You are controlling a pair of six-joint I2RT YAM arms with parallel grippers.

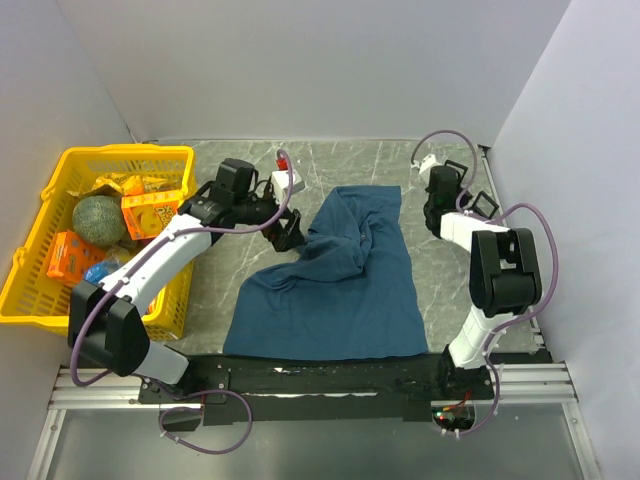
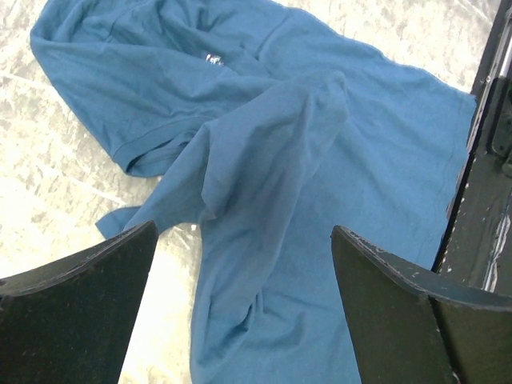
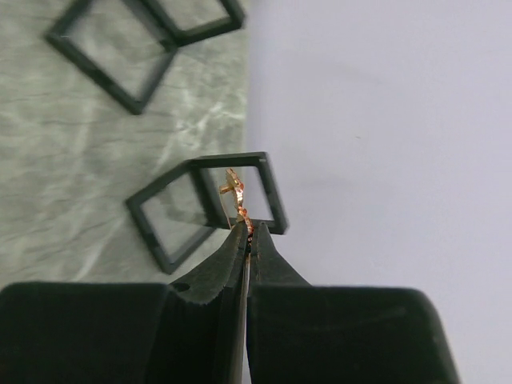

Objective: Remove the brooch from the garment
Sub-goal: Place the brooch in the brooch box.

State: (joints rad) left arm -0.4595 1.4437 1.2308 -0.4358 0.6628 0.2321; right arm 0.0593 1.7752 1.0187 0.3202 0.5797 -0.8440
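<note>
You have one garment [image 1: 340, 285] - crumpled mid-table, just beside the left gripper [image 1: 285, 232], whose jaws gape wide above it, holding nothing. One brooch [image 3: 237, 196], small and gold, is pinched in the tightly closed right gripper [image 3: 249, 230], away from the cloth. Four black frames [image 3: 228, 160] lie on the table below - two cut off at the edge. One yellow basket [image 1: 120, 153]; its contents are hard to tell apart.

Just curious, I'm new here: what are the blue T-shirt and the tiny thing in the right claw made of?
T-shirt: soft matte cloth, likely cotton knit; it lies in limp folds. The brooch in the right claw: seemingly gold-coloured metal, shiny, with reddish spots.
</note>
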